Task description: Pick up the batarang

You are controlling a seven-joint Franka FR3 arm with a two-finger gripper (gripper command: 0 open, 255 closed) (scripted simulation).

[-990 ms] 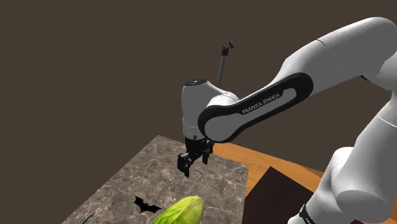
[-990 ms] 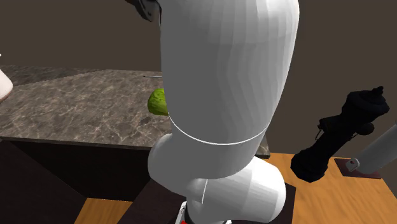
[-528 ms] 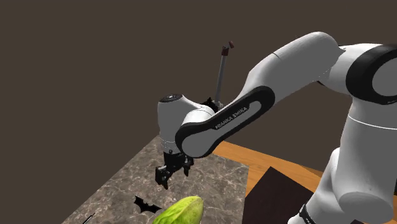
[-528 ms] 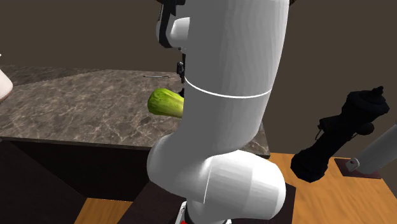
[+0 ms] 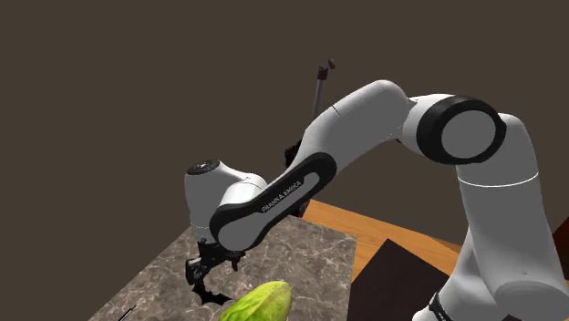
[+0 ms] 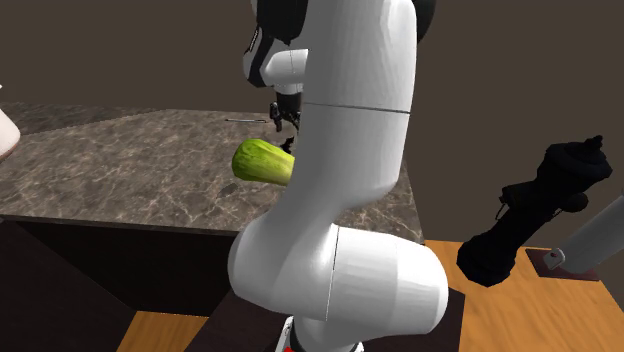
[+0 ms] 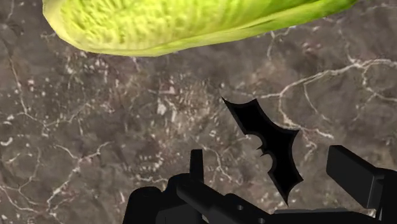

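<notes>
**Batarang pick-up: approach in hand, grasp pending**

Item: batarang [image 7: 267, 145], black, thin, bat-shaped. It is lying flat on the dark veined counter [image 7: 95, 146], near the green vegetable [image 7: 184, 22] but not touching it.

Tool: gripper [image 7: 272, 162], all black. It is hovering low over the batarang. Its fingers [image 7: 356, 173] are standing wide apart, one to each side of the piece, and are clasping nothing. The batarang is running slantwise through the gap between them.

Step, as judged: the arm is finishing its approach. No contact is showing and the piece is not yet lifted.

Next move, as judged: it is calling for a straight descent until the fingertips are almost at the stone, then a closing across the narrow middle of the piece. So flat a thing is offering little edge to bite. A high or off-centre squeeze is likely to skid it along the counter or pass over it.
</notes>
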